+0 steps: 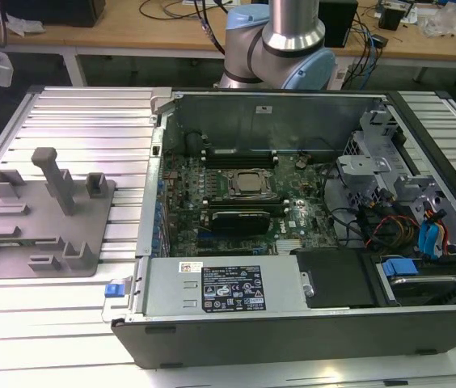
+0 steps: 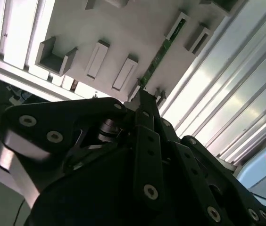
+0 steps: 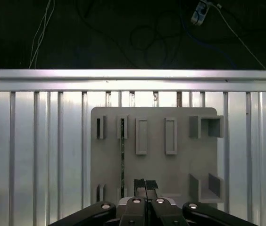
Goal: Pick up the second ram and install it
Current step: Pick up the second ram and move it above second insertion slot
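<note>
Fingers: the fingers (image 3: 139, 183) are pressed together and hold nothing; they hang over one edge of the grey holder tray (image 3: 180, 165).
Second ram: the second ram (image 3: 122, 153) stands on its thin edge in a narrow slot of the tray, just beside the line of the fingers and apart from them. In the second wrist view the second ram (image 2: 162, 49) shows as a green strip beyond the fingertips.
Around it: two long rectangular pockets (image 3: 141, 136) lie next to the ram's slot.
In the way: the raised slot walls (image 3: 100, 127) near the ram's end.
Desk: the tray lies flat on the ribbed metal desk (image 3: 38, 155).
Computer: in the exterior view an open computer case (image 1: 293, 323) with its motherboard (image 1: 293, 214) sits at the exterior view's right of the tray.
</note>
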Robot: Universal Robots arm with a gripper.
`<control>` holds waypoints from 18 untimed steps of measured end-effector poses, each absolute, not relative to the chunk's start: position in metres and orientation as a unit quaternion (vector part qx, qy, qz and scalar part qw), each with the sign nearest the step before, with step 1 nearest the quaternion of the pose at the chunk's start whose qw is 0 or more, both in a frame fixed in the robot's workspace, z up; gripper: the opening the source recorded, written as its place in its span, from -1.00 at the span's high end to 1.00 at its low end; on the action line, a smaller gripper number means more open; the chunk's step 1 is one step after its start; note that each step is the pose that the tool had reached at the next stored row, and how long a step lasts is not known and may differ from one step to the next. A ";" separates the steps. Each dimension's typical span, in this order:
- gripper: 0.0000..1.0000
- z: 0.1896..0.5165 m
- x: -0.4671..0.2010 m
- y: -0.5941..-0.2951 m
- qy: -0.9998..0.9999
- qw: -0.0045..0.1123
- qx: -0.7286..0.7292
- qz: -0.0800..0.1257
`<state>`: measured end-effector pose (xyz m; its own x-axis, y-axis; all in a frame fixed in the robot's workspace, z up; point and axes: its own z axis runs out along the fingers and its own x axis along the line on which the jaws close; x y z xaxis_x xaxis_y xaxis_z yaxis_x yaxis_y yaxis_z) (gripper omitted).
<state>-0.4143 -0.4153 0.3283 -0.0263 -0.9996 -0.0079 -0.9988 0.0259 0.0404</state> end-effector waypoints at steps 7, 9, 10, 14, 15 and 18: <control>0.84 0.302 -0.414 -0.420 -0.743 0.011 0.669 -0.018; 0.84 0.298 -0.415 -0.422 -0.744 0.011 0.668 -0.018; 0.84 0.296 -0.415 -0.424 -0.744 0.011 0.668 -0.018; 0.84 0.282 -0.415 -0.433 -0.744 0.010 0.668 -0.018; 0.84 0.279 -0.415 -0.434 -0.744 0.010 0.668 -0.018; 0.84 0.271 -0.416 -0.436 -0.744 0.010 0.668 -0.018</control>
<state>-0.4160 -0.4364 0.2706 -0.1087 -0.9940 -0.0081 -0.9933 0.1083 0.0399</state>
